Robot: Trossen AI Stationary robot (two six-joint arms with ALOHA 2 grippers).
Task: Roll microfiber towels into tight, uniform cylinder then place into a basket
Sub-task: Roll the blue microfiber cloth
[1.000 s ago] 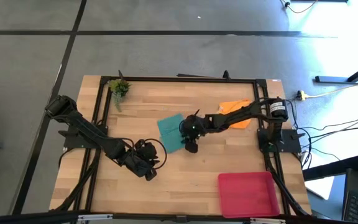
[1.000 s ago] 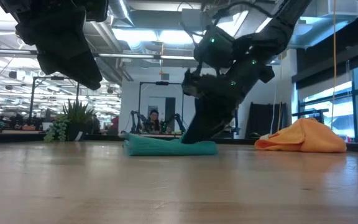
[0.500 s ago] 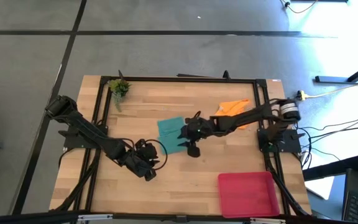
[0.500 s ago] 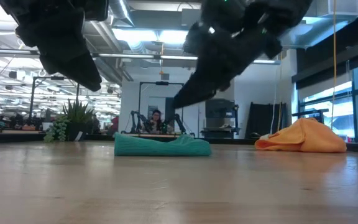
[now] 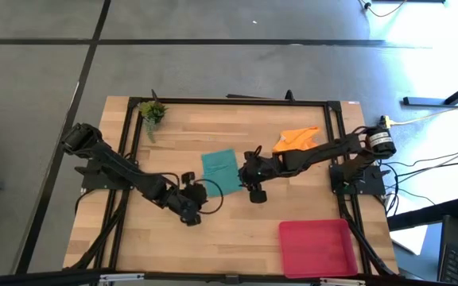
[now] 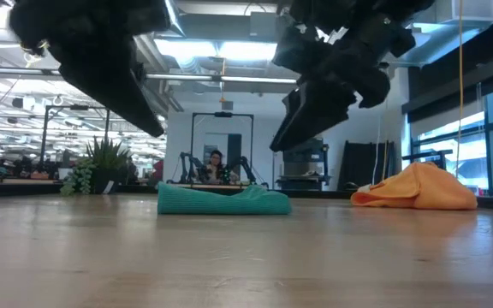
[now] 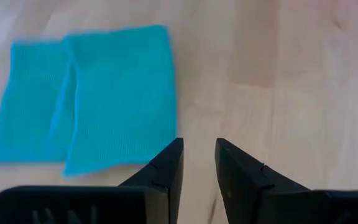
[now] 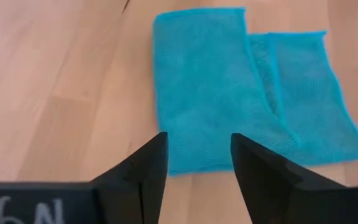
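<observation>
The teal towel (image 5: 220,169) is lying flat near the middle of the table (image 5: 293,202), partly folded, with one flap overlapping the other so that a seam is running across its width; in the low view it is showing as a low, slightly lumpy strip (image 6: 222,201) resting on the wood. The right gripper (image 5: 247,173) is hanging just beside the teal towel on the side toward the orange towel, lifted clear of the tabletop, and its fingers (image 8: 143,173) are standing parted with a plain gap between them, gripping nothing and touching nothing. The left gripper (image 5: 198,195) is hovering near the teal towel's corner on the side toward the table's front edge, also off the wood; its fingers (image 7: 166,168) are sitting only a narrow slit apart with bare table showing through the gap, so it too is carrying nothing. The orange towel (image 5: 296,141) is sitting crumpled in a heap, well apart from the teal towel, toward the right arm's base. The basket (image 5: 317,246) is resting at the front right corner of the table, well apart from the teal towel, with nothing showing inside it.
</observation>
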